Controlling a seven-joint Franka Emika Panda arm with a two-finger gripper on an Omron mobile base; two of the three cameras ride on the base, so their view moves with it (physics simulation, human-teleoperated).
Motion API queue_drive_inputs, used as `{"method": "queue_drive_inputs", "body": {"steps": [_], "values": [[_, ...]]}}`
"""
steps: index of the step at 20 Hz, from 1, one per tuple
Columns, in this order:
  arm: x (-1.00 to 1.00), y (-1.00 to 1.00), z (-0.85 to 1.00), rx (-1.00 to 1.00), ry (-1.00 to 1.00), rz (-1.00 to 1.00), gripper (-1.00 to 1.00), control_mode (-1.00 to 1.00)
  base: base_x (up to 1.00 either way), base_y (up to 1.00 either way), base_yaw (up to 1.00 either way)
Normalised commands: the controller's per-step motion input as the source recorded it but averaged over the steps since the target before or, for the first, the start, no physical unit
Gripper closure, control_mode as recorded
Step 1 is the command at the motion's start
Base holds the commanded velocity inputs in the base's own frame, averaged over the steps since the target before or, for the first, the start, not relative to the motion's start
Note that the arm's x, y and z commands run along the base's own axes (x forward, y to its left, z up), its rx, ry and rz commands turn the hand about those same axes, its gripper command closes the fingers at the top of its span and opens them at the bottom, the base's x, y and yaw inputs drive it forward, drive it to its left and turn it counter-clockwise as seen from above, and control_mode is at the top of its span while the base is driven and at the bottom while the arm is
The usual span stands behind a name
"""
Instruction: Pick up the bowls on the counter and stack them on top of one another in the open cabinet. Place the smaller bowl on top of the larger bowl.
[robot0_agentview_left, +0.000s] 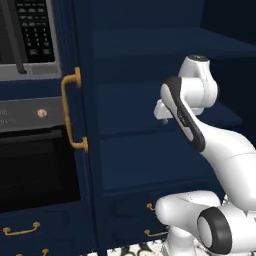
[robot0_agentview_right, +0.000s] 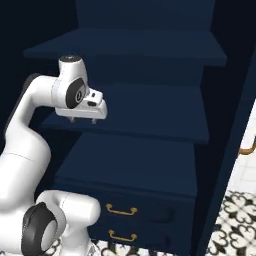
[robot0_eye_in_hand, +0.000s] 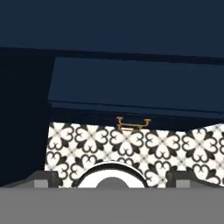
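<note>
The white arm's two-finger gripper (robot0_agentview_right: 82, 120) hangs empty, fingers apart, before the tall dark navy cabinet (robot0_agentview_right: 150, 115) (brass-pulled drawers (robot0_agentview_right: 121, 210) below it, patterned floor (robot0_eye_in_hand: 131, 146) beneath).

The cabinet (robot0_agentview_right: 150, 115) is standing open, its navy shelves (robot0_agentview_right: 135, 125) showing bare tops one above another. Below them two drawers (robot0_agentview_right: 125, 212) are sitting shut, each bearing a brass pull (robot0_agentview_right: 120, 210). Patterned black-and-white floor tiles (robot0_agentview_right: 240, 215) are spreading beneath the cabinet.
</note>
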Motion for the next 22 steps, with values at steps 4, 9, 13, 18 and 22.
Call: {"method": "queue_drive_inputs", "body": {"steps": [4,9,13,18,22], "values": [[0.0,0.0,0.0,0.0,0.0,0.0,-1.0,1.0,-1.0,0.0,-0.13],[0.0,0.0,0.0,0.0,0.0,0.0,-1.0,1.0,-0.99,0.04,-0.49],[0.0,0.0,0.0,0.0,0.0,0.0,-1.0,1.0,-0.77,0.32,-0.84],[0.0,0.0,0.0,0.0,0.0,0.0,-1.0,1.0,-0.78,0.28,-0.71],[0.0,0.0,0.0,0.0,0.0,0.0,-1.0,1.0,-0.92,0.22,-0.59]]}}
